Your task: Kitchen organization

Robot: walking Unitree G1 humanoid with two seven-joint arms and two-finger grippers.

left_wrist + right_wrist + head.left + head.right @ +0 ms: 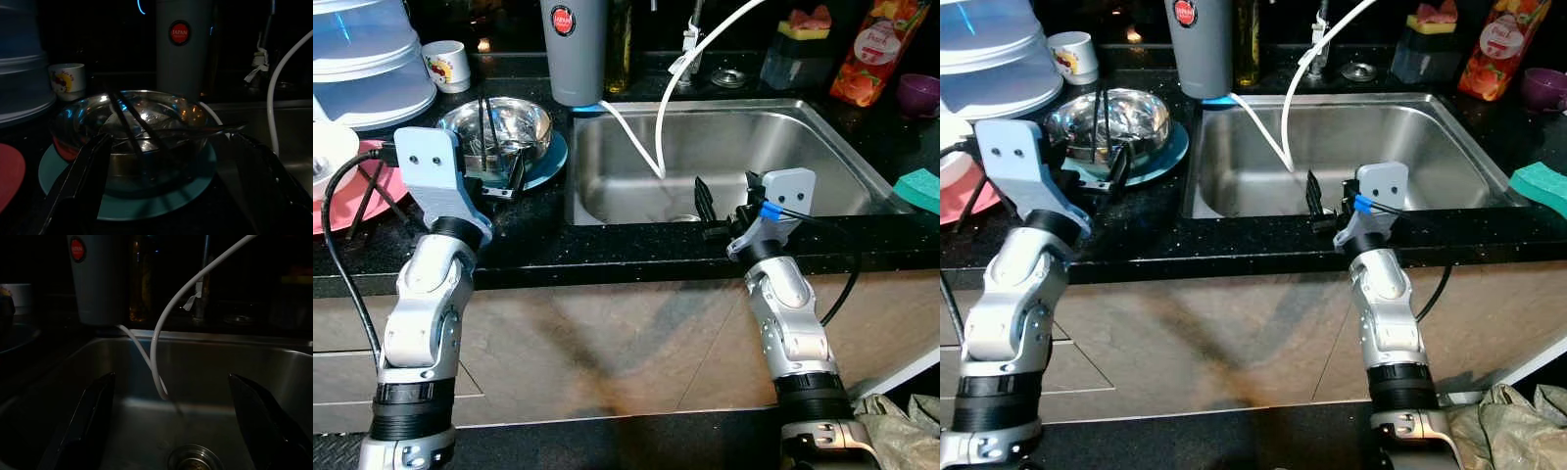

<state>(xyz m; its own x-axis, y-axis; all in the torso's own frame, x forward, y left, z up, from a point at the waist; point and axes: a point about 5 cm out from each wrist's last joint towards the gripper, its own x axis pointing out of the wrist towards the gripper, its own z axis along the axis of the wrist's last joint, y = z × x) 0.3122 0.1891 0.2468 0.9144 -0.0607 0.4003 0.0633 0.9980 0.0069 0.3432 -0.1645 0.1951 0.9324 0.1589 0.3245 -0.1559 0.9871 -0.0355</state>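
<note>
Your left end effector (166,191) hangs released, its two black fingers spread wide and aimed at the shiny round steel bowl (499,125), which sits on a teal round plate (551,162) on the black speckled desk (538,240), at about 10 o'clock from the robot. Dark chopsticks (485,132) and a steel spoon (205,131) lie in the bowl. Your right end effector (168,431) is likewise released, empty, and poised over the near rim of the stainless steel sink (822,147) at roughly 1 o'clock. Risk, in my judgement: closing on the bowl's rim could tip it and spill the loose chopsticks and spoon, or drag the plate toward the desk edge, since bowl and plate are merely stacked. The right arm, if advanced, could snag the white curved hose (661,117) trailing into the sink. The head views show the layout: the pink plate (382,196) at 9 o'clock, the white cup (447,65), the tall grey tumbler (574,49) at 12 o'clock, and the green sponge (920,188) at 3 o'clock. The left wrist view alone makes the spoon plain; the right wrist view alone shows the sink drain (193,459) directly under the finger gap.
</note>
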